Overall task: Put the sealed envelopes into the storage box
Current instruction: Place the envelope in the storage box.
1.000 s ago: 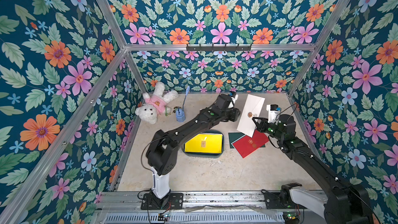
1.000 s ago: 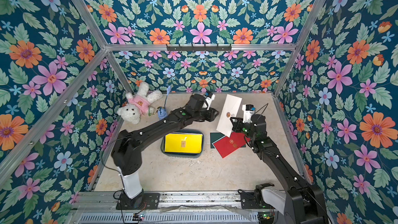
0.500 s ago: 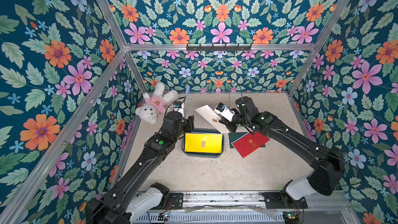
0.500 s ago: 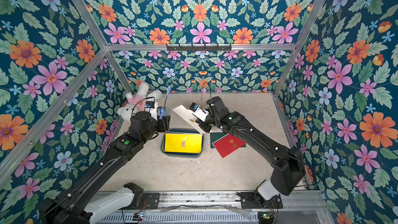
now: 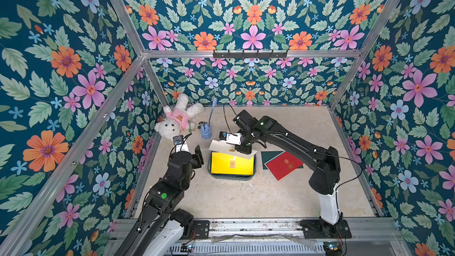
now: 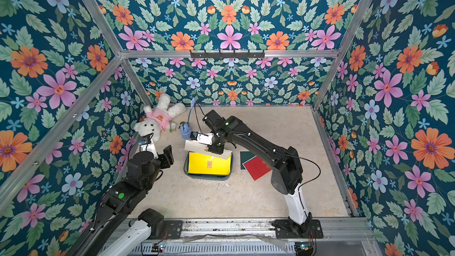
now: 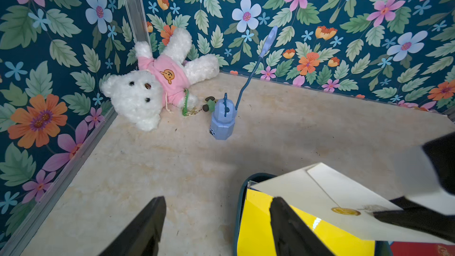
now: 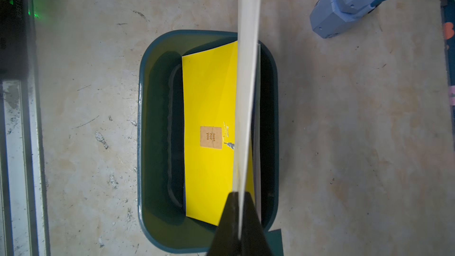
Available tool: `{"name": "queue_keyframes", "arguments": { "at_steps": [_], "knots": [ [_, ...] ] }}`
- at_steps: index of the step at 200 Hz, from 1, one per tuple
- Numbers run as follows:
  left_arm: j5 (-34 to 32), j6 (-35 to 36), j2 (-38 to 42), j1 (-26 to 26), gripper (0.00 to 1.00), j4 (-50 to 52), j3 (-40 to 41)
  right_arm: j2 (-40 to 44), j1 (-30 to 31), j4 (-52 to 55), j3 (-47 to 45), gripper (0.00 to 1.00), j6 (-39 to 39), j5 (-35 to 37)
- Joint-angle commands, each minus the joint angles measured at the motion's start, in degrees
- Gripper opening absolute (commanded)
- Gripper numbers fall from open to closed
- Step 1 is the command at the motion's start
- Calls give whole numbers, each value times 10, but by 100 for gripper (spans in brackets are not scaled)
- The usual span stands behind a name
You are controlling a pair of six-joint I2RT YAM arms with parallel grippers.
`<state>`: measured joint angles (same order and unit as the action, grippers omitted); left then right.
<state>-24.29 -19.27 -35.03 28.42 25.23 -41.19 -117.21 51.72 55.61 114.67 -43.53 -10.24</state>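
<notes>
The dark teal storage box (image 5: 231,178) (image 6: 206,178) sits mid-table with a yellow envelope (image 5: 231,165) (image 8: 209,94) lying in it. My right gripper (image 5: 242,150) (image 8: 240,198) is shut on a cream envelope (image 5: 221,147) (image 7: 307,193) with a gold seal. It holds the envelope tilted over the box's far edge. A red envelope (image 5: 283,165) lies on a dark green one (image 5: 267,156) on the table, right of the box. My left gripper (image 5: 199,155) (image 7: 218,201) stands open and empty just left of the box.
A white teddy bear in a pink shirt (image 5: 176,119) lies in the far left corner. Beside it stands a small light-blue cup (image 5: 206,130) with a blue stalk. Flowered walls enclose the table on three sides.
The right arm swung left and brought the cream envelope from upright at the right down over the box. The left arm drew back to the box's left side and opened its jaws.
</notes>
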Motion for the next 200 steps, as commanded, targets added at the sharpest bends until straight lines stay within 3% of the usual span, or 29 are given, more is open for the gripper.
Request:
{"name": "queue_keyframes", "arguments": {
  "at_steps": [1,97,116,134,200],
  "knots": [
    [-15,-2,-4,0,73,0,-3,-16,9,46,13,0,-10,15],
    [0,0,-14,0,73,0,-2,-39,39,31,-23,0,-24,78],
    [14,6,-14,0,74,-4,-1,-47,46,26,-24,19,-18,81],
    [16,6,-16,0,75,-4,-1,-46,48,18,-24,30,-14,89],
    [32,-1,-29,0,75,-5,-1,1,13,-71,-51,34,36,53]
  ]
}}
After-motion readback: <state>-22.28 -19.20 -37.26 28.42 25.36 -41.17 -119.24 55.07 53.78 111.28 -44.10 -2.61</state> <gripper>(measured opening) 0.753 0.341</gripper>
